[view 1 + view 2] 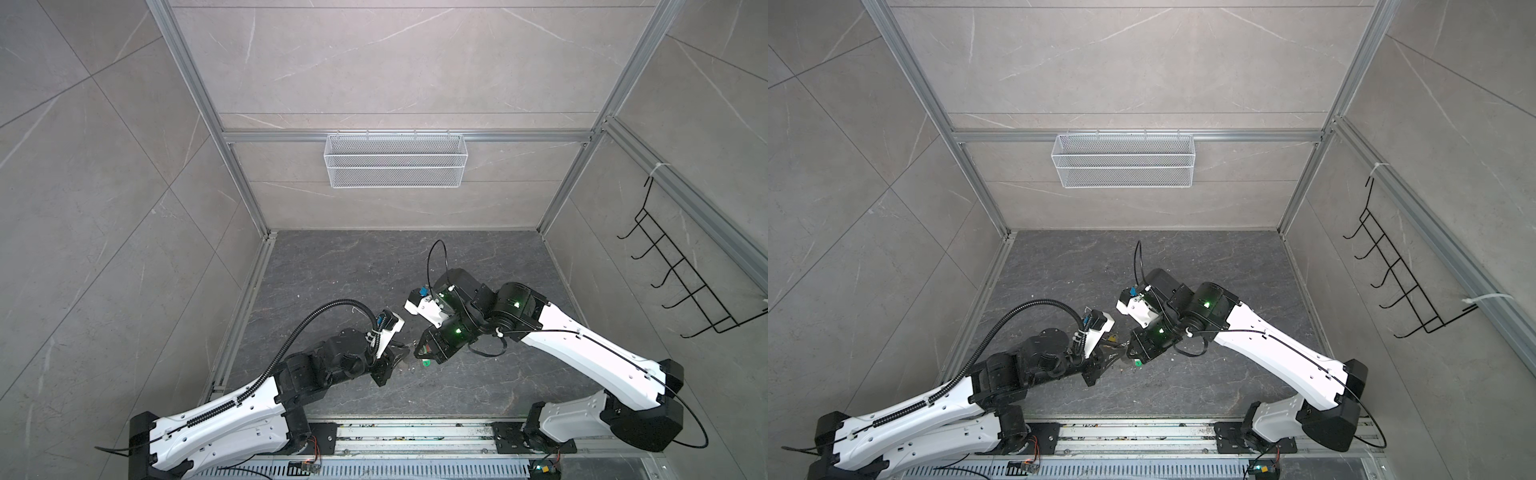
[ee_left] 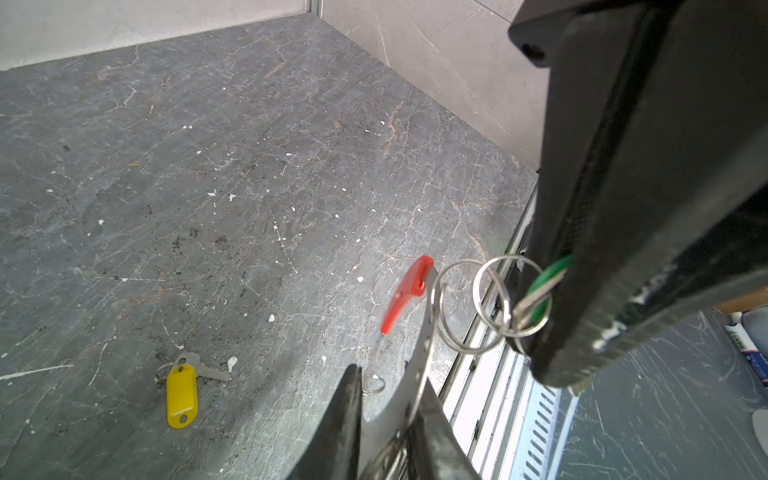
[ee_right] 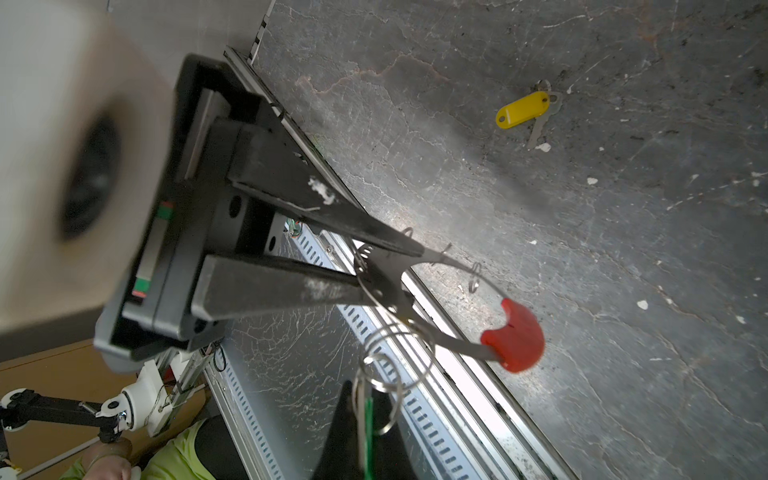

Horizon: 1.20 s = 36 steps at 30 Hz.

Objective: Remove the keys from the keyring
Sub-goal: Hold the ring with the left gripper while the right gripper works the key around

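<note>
Left pincer (image 3: 405,274) gripping keyring (image 3: 517,340), right pincer (image 3: 365,419) clenched on green key (image 2: 555,272)

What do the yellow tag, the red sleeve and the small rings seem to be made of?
Yellow tag: probably plastic; opaque, even colour, smooth with a soft sheen.
Red sleeve: plastic too, by its glossy moulded edges.
Rings: metal, likely steel; thin, silvery, with bright glints.
</note>
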Each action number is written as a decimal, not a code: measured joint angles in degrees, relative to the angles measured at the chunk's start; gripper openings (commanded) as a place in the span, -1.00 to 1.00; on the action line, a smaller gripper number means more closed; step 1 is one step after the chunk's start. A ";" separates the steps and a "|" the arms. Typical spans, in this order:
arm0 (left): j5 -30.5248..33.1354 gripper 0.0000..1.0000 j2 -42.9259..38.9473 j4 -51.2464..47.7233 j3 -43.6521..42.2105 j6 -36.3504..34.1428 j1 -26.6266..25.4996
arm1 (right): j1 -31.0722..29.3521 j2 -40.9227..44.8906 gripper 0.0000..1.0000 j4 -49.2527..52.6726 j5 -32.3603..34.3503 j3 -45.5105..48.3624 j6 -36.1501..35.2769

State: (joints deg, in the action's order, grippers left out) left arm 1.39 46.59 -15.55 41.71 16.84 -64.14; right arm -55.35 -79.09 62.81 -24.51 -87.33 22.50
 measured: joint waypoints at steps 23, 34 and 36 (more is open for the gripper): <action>-0.98 -1.00 -1.51 -1.42 1.64 -0.55 -0.87 | 0.22 3.17 -1.00 0.66 3.82 0.72 -9.33; -1.60 -1.00 -1.66 -2.56 2.49 -0.55 -1.88 | -0.09 4.39 -1.00 0.85 7.17 0.76 -13.20; -1.66 -1.00 -1.77 -2.45 2.58 -0.57 -1.88 | -0.13 4.61 -1.00 0.83 7.61 0.76 -13.49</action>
State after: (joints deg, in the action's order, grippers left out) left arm -0.27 44.82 -18.00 44.29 16.27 -66.02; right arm -55.48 -74.48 63.64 -16.91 -86.56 9.02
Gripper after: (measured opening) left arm 0.073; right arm 0.058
